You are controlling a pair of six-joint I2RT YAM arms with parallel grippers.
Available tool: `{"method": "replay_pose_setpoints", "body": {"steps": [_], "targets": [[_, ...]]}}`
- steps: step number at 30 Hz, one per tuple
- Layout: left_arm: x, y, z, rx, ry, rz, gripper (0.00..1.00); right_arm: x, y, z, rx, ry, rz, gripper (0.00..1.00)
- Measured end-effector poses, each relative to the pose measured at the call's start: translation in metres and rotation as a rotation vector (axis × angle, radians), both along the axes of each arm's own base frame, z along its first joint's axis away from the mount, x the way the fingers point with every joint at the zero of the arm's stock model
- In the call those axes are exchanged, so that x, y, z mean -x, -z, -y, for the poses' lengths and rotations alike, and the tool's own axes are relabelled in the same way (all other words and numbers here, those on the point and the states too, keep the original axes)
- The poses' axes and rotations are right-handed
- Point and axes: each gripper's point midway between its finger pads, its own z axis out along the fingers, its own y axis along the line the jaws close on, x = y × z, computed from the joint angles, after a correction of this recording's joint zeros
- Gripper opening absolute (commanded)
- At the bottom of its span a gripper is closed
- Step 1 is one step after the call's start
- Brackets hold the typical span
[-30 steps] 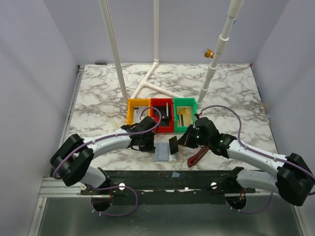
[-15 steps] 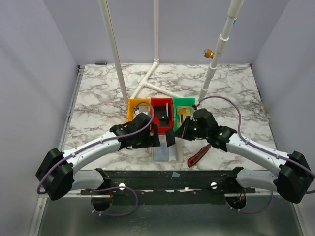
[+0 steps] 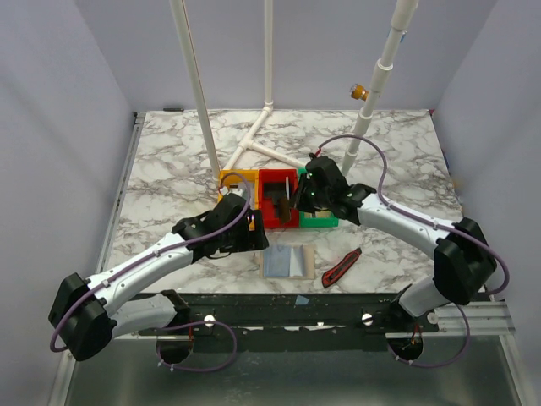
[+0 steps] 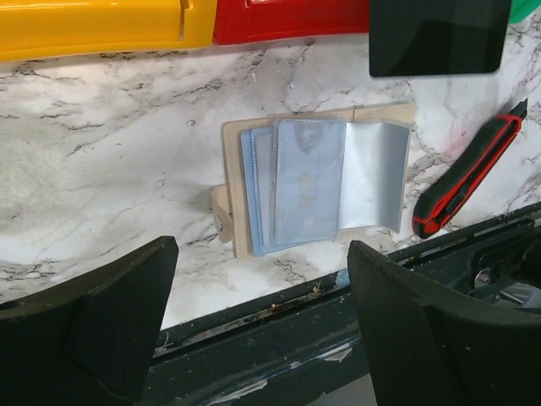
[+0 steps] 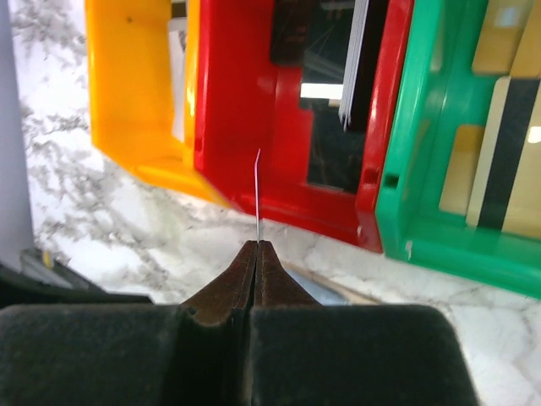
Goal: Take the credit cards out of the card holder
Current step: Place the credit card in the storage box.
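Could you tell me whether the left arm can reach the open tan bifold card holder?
Probably yes: the left gripper is open and aimed at the tan card holder, nothing between them; the right gripper holds its dark card by the red bin.

Lab test cell: plain walls (image 3: 51, 127), PVC-pipe frame (image 3: 269, 85), marbled tabletop (image 3: 169, 169).

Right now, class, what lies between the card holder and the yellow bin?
Nothing: the left wrist view shows only bare marble table between the card holder and the yellow bin.
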Motion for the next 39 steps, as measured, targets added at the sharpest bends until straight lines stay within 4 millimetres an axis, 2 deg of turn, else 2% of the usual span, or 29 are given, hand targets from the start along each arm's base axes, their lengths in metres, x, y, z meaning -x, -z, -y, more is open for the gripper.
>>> {"method": "replay_pose_setpoints", "body": {"steps": [6, 13, 27, 39], "targets": [[0.001, -0.002, -0.005, 0.001, -0.006, 0.011, 0.84, -0.029, 0.005, 0.005, 0.085, 0.025, 0.026, 0.01], [0.0, -0.002, -0.007, -0.001, -0.011, 0.011, 0.84, -0.056, 0.0, 0.016, 0.165, 0.069, 0.073, 0.01], [-0.001, -0.001, -0.009, -0.003, -0.014, 0.013, 0.84, -0.081, 0.01, 0.026, 0.309, 0.101, 0.095, 0.01], [-0.002, 0.0, -0.01, -0.006, -0.016, 0.012, 0.84, -0.095, 0.025, 0.024, 0.364, 0.105, 0.09, 0.01]]}}
